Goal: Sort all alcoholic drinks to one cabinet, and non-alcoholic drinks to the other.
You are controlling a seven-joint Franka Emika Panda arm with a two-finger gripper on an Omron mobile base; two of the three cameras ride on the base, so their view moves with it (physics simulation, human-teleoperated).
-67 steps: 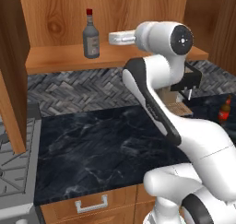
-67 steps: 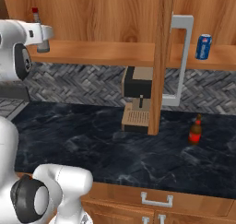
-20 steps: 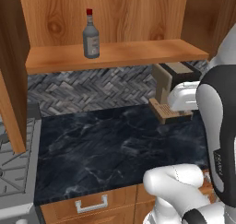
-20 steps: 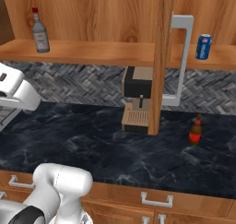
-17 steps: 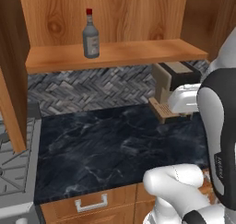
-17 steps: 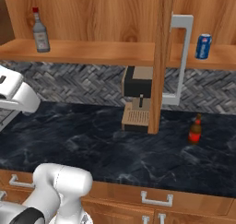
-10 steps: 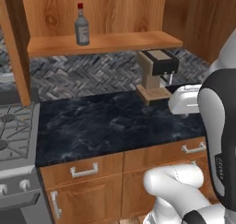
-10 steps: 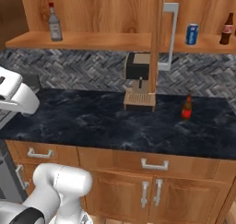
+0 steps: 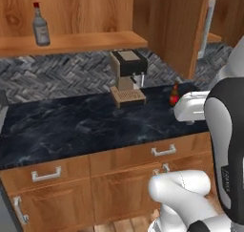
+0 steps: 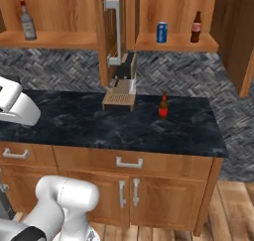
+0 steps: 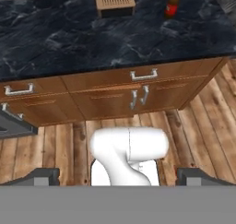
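On the counter (image 10: 74, 121) the beer bottle (image 10: 163, 105) stands upright, cap up; end effector (image 11: 117, 178) spread.

1. Clear greyish square-shouldered liquor bottle with red cap (image 10: 27, 22): upright on the shelf well left of the coffee machine (image 10: 121, 84).
2. Brown beer bottle with red label (image 10: 163, 105): upright on the counter, just right of the coffee machine.
3. Small blue soda can with silver top (image 10: 161, 32): upright on the shelf above and right of the coffee machine.
4. Small dark cola bottle with red-and-white label (image 10: 196, 28): upright, same shelf, right of the can.
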